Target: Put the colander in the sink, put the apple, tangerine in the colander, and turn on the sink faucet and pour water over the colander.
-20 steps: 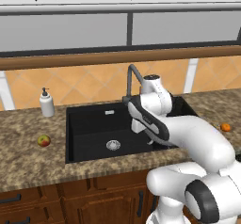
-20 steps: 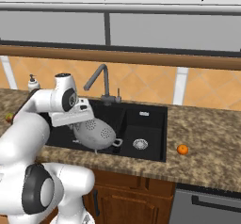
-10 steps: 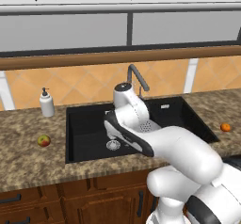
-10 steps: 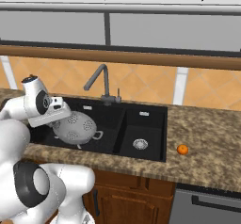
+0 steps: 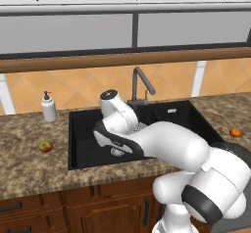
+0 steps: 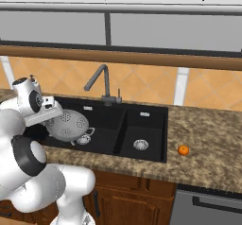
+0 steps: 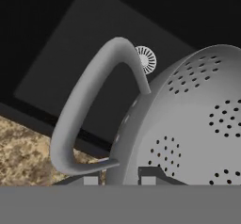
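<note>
I am carrying the colander [image 6: 69, 124], my tool [image 7: 116, 180] clenched on its rim. It is hanging tilted directly above the sink's [image 6: 144, 118] large basin.

The colander [image 6: 69, 125] is grey, dotted with small holes, over a matte black sink [image 6: 146, 122]. The apple [image 5: 45, 146] is red and yellow-green; the tangerine [image 6: 183, 150] plain orange on speckled brown counter [image 6: 208, 139]

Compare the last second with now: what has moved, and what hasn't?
The gripper, shut on the colander, has carried it leftward over the sink's large basin, from near the divider. The apple, tangerine and sink faucet are unchanged, with no water running.
</note>
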